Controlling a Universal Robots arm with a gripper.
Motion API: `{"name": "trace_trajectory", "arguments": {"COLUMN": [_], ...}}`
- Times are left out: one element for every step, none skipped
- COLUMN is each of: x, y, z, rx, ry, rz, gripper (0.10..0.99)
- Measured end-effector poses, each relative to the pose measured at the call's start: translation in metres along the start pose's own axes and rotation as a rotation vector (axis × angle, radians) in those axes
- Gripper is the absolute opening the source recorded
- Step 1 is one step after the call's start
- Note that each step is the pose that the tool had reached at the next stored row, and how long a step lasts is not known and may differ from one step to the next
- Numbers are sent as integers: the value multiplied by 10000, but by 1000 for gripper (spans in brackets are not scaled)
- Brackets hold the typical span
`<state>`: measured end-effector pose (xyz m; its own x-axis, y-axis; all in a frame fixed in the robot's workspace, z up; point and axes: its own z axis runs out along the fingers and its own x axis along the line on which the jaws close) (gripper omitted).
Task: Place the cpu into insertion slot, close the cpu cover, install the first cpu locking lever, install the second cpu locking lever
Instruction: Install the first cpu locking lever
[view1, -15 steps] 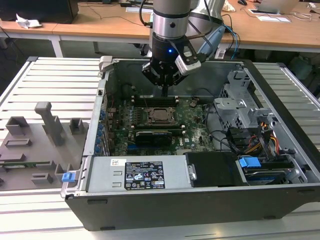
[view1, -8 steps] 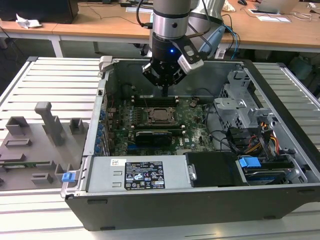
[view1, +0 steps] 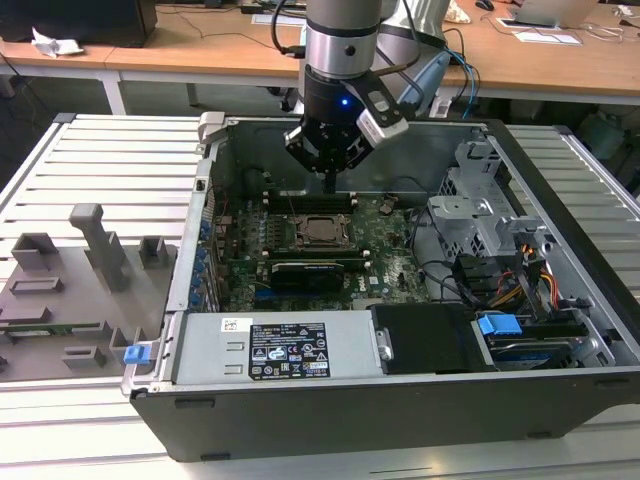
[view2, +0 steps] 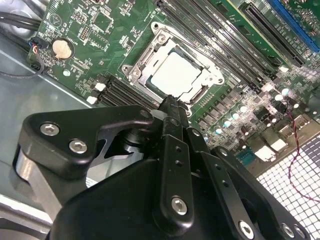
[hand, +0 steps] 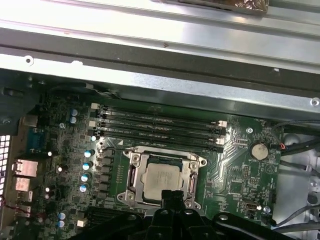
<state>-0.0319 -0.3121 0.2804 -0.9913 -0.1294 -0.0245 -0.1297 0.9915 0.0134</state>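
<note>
Wooden desks (view1: 200, 45) out back, open PC case (view1: 350, 410) sitting on a slatted metal table (view1: 110, 150). The cpu (hand: 162, 180) is down in the slot (hand: 131, 197), with the cover (hand: 136, 172) lying flat around it. The gripper (view2: 172, 102) hangs right at the slot's edge, fingers pinched together on nothing. Can't tell if it touches.

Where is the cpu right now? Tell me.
The cpu lies in the insertion slot at the middle of the motherboard in the exterior view, close to the gripper, beside the memory slots.
</note>
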Motion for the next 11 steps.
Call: {"name": "trace_trajectory", "arguments": {"x": [4, 9, 14, 14, 19, 24, 32, 41, 52, 66, 83], "y": [1, 1, 2, 2, 3, 3, 4, 5, 7, 9, 11], "z": [1, 1, 1, 1, 2, 3, 4, 5, 6, 8, 9], "rx": [-2, -2, -2, -2, -2, -2, -2, -3, -2, -3, -4], "ry": [0, 1, 1, 1, 0, 1, 1, 0, 1, 0, -1], "rz": [-9, -14, -18, -19, -17, -17, -18, -18, -19, -18, -17], "gripper": [106, 106, 106, 106, 106, 106, 106, 106, 106, 106, 106]}}
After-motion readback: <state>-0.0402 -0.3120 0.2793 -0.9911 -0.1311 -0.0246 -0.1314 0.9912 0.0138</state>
